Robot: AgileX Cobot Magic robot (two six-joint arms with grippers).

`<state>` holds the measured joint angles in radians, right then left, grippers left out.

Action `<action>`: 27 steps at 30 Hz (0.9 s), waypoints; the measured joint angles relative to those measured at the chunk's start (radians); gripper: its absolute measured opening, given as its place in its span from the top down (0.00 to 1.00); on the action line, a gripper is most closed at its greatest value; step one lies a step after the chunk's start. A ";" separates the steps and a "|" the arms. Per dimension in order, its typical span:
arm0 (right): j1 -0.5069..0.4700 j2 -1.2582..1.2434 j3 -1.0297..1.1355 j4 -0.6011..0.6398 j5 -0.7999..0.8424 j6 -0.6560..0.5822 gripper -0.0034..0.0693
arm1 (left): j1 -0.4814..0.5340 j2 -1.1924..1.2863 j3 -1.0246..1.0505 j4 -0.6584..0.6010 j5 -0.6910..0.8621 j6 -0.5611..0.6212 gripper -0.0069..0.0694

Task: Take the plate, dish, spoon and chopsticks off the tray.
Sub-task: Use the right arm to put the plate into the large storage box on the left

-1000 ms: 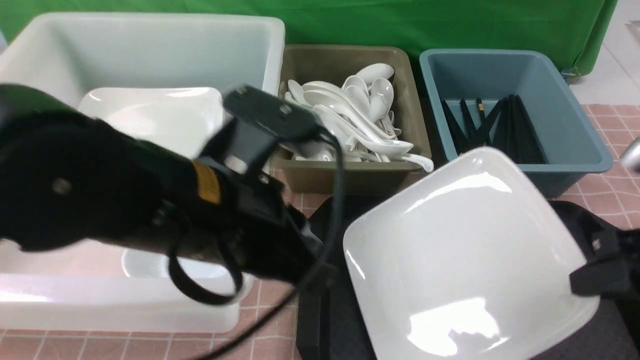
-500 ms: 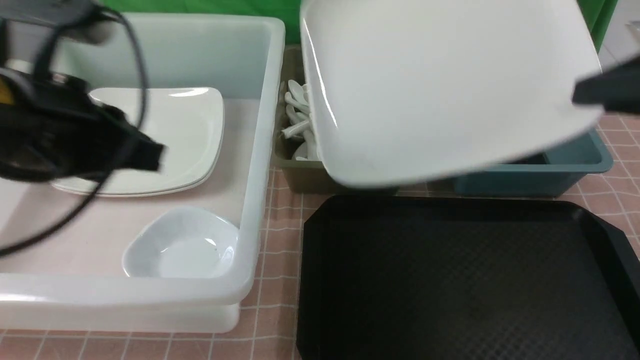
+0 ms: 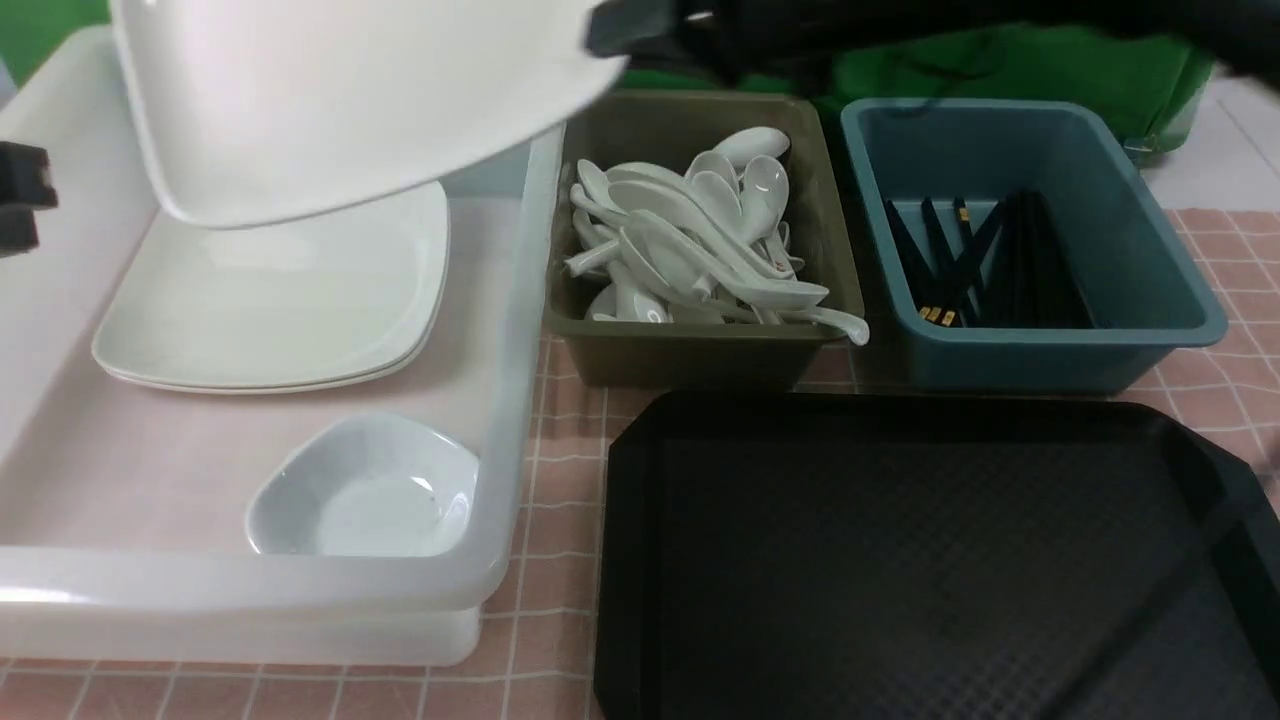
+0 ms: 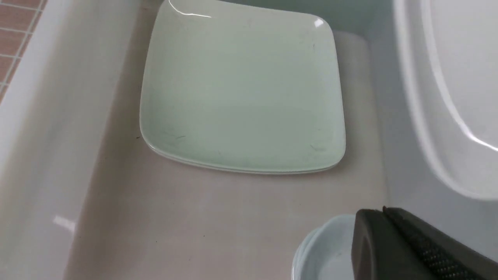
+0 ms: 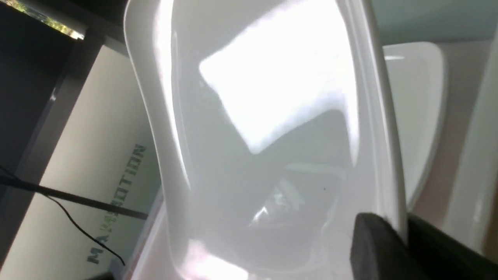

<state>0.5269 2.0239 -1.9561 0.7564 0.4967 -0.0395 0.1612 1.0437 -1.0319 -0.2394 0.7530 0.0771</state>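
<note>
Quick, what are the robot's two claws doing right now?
Left gripper: closed, holding nothing.
Right gripper: closed on the rim of the plate, holding it up.

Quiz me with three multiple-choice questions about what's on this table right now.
1. How many things lie on the tray? A) none B) two C) four
2. Where is the dish? A) tray B) white tub C) a cupboard
3. What state is the plate in? A) lying flat B) broken C) held aloft
Answers: 1 A, its visible surface is bare. 2 B, it sits in the tub's near corner. 3 C, the right gripper pinches its rim above the tub.
</note>
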 joint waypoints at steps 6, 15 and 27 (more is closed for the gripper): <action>0.070 0.203 -0.183 0.001 -0.101 0.081 0.85 | 0.001 0.000 0.000 0.020 0.000 0.002 0.91; 0.113 0.333 -0.219 0.006 -0.232 0.136 0.85 | 0.001 0.000 0.000 0.027 -0.010 0.002 0.91; 0.132 0.382 -0.222 0.026 -0.281 0.153 0.57 | 0.002 0.000 0.000 0.027 -0.018 0.004 0.91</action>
<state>0.6592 2.4058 -2.1778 0.7823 0.2160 0.1133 0.1631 1.0437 -1.0319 -0.2127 0.7349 0.0809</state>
